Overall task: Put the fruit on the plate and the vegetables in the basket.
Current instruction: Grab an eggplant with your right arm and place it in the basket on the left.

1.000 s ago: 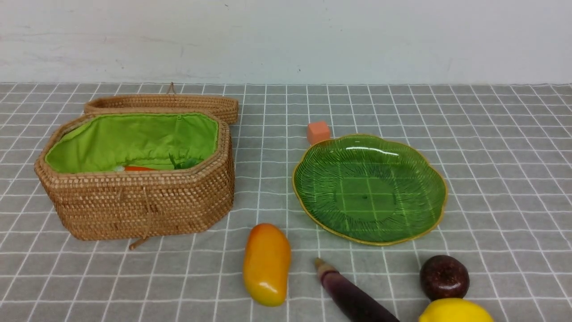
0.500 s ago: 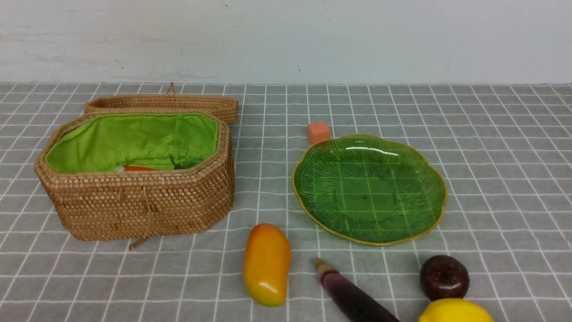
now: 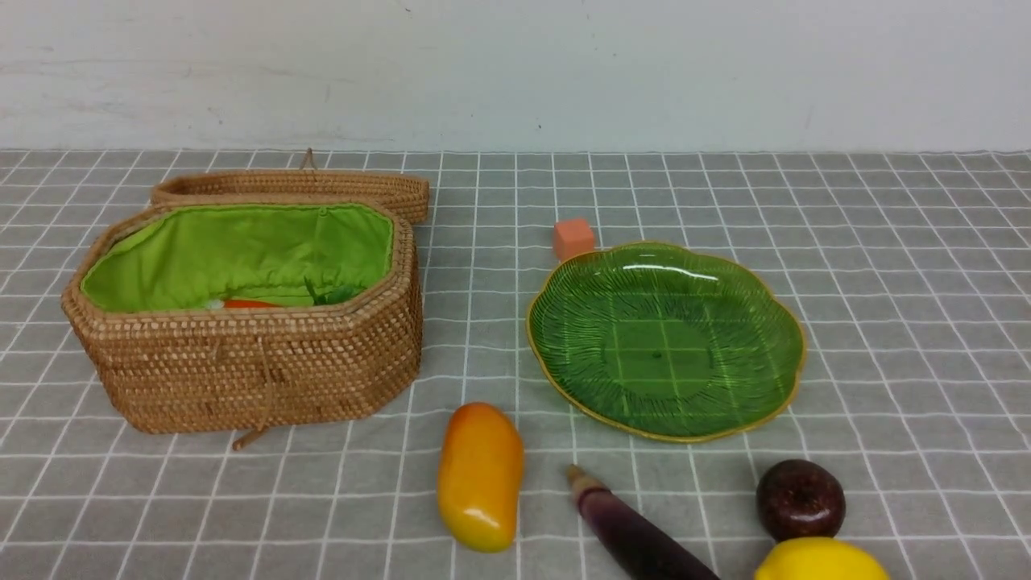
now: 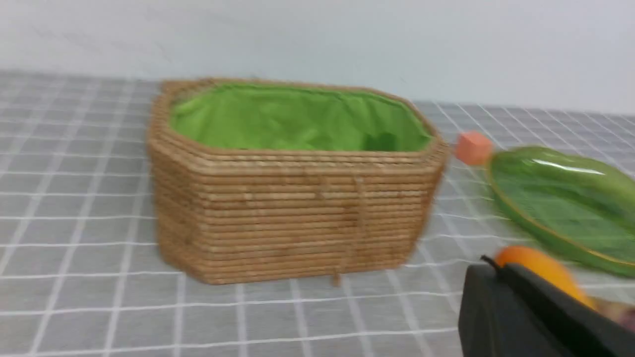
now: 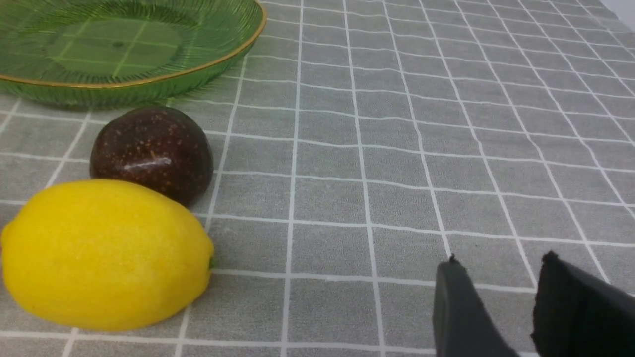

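Lemon (image 5: 106, 255) and dark fruit (image 5: 151, 151) lie near-right, beside right pincer (image 5: 501, 260) (parted, empty); plate (image 5: 149, 82) just beyond. Left pincer (image 4: 516, 302) grip: can't tell.

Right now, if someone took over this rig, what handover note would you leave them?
Left gripper: in view but blurred, state unclear.
Right gripper: fingers open, empty, over the cloth.
Basket is open, with its lid behind it. An orange-red piece and green leaves show inside.
Plate is bare.
Mango, eggplant, maroon fruit and lemon lie on the cloth.
To do: eggplant into the basket, three fruits onto the plate.
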`<action>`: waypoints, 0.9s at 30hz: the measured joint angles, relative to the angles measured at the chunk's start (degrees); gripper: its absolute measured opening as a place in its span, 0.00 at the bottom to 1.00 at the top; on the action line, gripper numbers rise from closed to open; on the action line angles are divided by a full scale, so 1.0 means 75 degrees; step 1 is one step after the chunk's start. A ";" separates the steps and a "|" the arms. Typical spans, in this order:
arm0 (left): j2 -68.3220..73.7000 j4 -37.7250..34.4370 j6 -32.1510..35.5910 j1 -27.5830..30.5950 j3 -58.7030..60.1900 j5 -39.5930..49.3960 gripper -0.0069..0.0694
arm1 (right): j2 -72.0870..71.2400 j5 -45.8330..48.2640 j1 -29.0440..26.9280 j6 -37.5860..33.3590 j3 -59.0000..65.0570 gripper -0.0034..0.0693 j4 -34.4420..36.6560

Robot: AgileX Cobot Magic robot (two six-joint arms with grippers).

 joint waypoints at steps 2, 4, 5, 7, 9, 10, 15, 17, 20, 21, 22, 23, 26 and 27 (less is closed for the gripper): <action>-0.0043 0.0000 0.0038 0.0191 0.0856 -0.0518 0.08 | 0.0000 0.0000 0.0000 0.0000 0.0000 0.38 0.0000; -0.0043 0.0000 0.0044 0.0207 0.1109 -0.0638 0.08 | 0.0000 0.0000 0.0000 0.0000 0.0000 0.38 0.0000; -0.0043 0.0000 0.0044 0.0221 0.1378 -0.0661 0.08 | 0.0000 0.0000 0.0000 0.0000 0.0000 0.38 0.0000; -0.0043 0.0000 0.0052 0.0221 0.1437 -0.0512 0.08 | 0.0000 0.0000 0.0000 0.0000 0.0000 0.38 0.0000; -0.0043 0.0000 0.0052 0.0221 0.1446 -0.0269 0.08 | 0.0000 0.0000 0.0000 0.0000 0.0000 0.38 0.0000; -0.0043 -0.0023 0.0052 0.0221 0.1456 -0.0022 0.08 | 0.0000 0.0000 0.0000 0.0000 0.0000 0.38 0.0000; -0.0043 -0.0074 0.0069 0.0221 0.1474 0.0334 0.08 | 0.0000 0.0000 0.0000 0.0000 0.0000 0.38 0.0000; -0.0043 -0.0083 0.0069 0.0224 0.1474 0.0343 0.09 | 0.0000 0.0000 0.0000 0.0000 0.0000 0.38 0.0000; -0.0043 -0.0083 0.0069 0.0224 0.1474 0.0350 0.09 | 0.0000 0.0000 0.0000 0.0000 0.0000 0.38 0.0000; -0.0043 -0.0083 0.0069 0.0224 0.1474 0.0350 0.09 | 0.0000 0.0000 0.0000 0.0000 0.0000 0.38 0.0000; -0.0043 -0.0083 0.0069 0.0224 0.1474 0.0350 0.09 | 0.0000 0.0000 0.0000 0.0000 0.0000 0.38 0.0000; -0.0043 -0.0083 0.0069 0.0224 0.1474 0.0350 0.09 | 0.0000 0.0000 0.0000 0.0000 0.0000 0.38 0.0000; -0.0043 -0.0083 0.0069 0.0224 0.1474 0.0350 0.10 | 0.0000 -0.0006 0.0000 0.0000 0.0000 0.38 0.0000; -0.0043 -0.0083 0.0069 0.0224 0.1474 0.0352 0.10 | 0.0000 -0.0031 0.0000 0.0000 0.0000 0.38 0.0000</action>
